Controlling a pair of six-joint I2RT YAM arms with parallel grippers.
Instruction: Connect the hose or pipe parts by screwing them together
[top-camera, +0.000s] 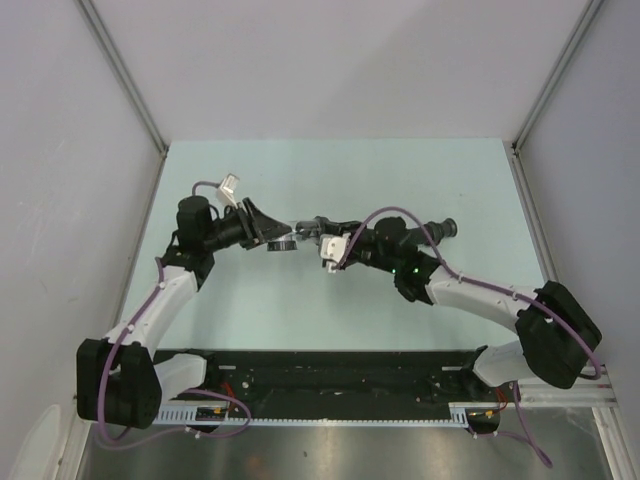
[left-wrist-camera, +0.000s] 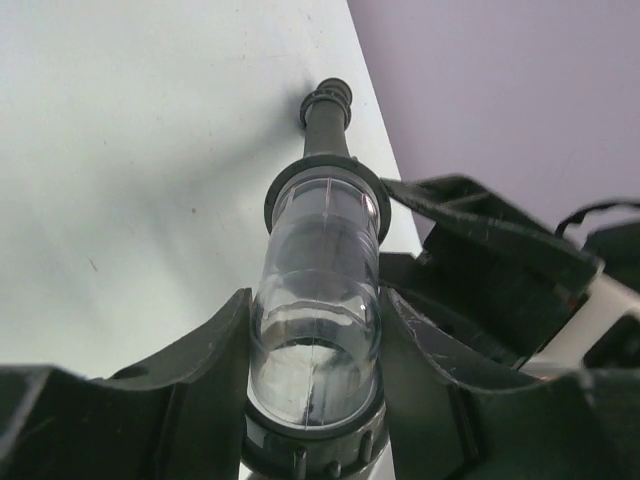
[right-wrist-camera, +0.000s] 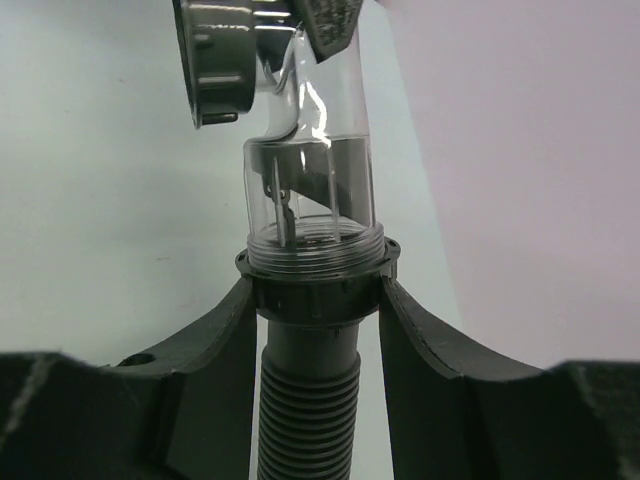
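The short fitting (left-wrist-camera: 315, 330) is a clear tube with a grey collar (right-wrist-camera: 215, 60). It lies between my left gripper's (left-wrist-camera: 315, 300) fingers, which are shut on it. Its far end sits in the black collar (right-wrist-camera: 315, 290) of the ribbed dark grey hose (right-wrist-camera: 310, 410). My right gripper (right-wrist-camera: 315, 285) is shut on that collar, one finger on each side. In the top view the two grippers meet mid-table, left gripper (top-camera: 262, 228) and right gripper (top-camera: 322, 238). The fitting's silvery face (top-camera: 283, 243) is between them, and the hose's free end (top-camera: 443, 229) trails to the right.
The pale green table (top-camera: 330, 170) is walled on three sides by grey panels. Purple cables (top-camera: 400, 215) loop along both arms. A black rail (top-camera: 330, 385) with the arm bases runs along the near edge.
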